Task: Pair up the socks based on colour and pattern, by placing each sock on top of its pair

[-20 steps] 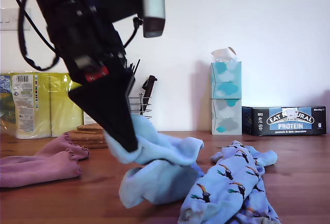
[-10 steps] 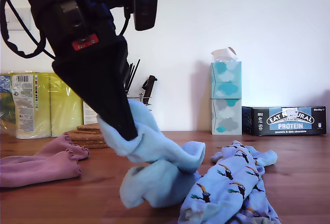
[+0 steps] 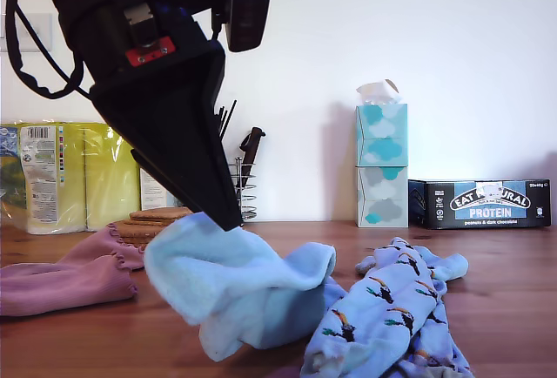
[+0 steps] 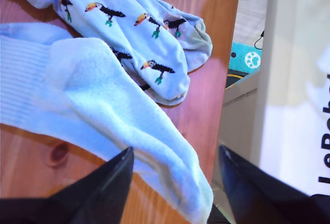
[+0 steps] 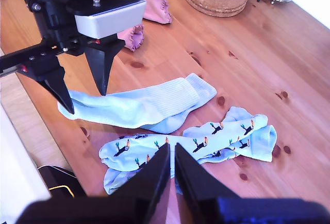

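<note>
Wide-spread, my first tool (image 4: pixel 175 182) straddles two stacked plain blue socks (image 4: pixel 98 95); beyond, two toucan socks (image 4: pixel 139 28). My second wrist view shows two pink socks (image 5: pixel 149 12); my second tool (image 5: pixel 171 157) is closed, empty.

In the exterior view, the plain socks (image 3: pixel 239 295) lie between frilly socks (image 3: pixel 65 278) left and toucan socks (image 3: pixel 392 317) right.

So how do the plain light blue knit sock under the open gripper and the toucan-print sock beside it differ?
The plain light blue knit sock has no print; the toucan-print sock carries small birds. In the second wrist view the plain one lies between my first gripper's open jaws, while the printed one lies clear of them. Both are pale blue, on the wooden table.
</note>
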You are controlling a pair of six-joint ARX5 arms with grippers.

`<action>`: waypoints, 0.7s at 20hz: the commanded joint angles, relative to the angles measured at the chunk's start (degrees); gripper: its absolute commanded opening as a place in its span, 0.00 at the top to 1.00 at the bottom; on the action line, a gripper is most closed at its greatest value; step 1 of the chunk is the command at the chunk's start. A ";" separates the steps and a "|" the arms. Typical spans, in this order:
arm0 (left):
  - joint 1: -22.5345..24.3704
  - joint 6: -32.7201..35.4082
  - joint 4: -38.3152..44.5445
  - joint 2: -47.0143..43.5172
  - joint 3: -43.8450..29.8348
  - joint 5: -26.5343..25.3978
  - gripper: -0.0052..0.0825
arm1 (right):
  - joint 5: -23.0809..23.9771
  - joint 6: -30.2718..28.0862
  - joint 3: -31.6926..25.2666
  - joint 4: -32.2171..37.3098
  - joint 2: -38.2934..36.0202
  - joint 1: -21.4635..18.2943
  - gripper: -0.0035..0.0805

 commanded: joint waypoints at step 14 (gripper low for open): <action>6.34 -7.54 -0.96 -13.68 2.89 -1.88 0.97 | -3.21 3.32 -4.74 15.72 -0.07 0.11 0.97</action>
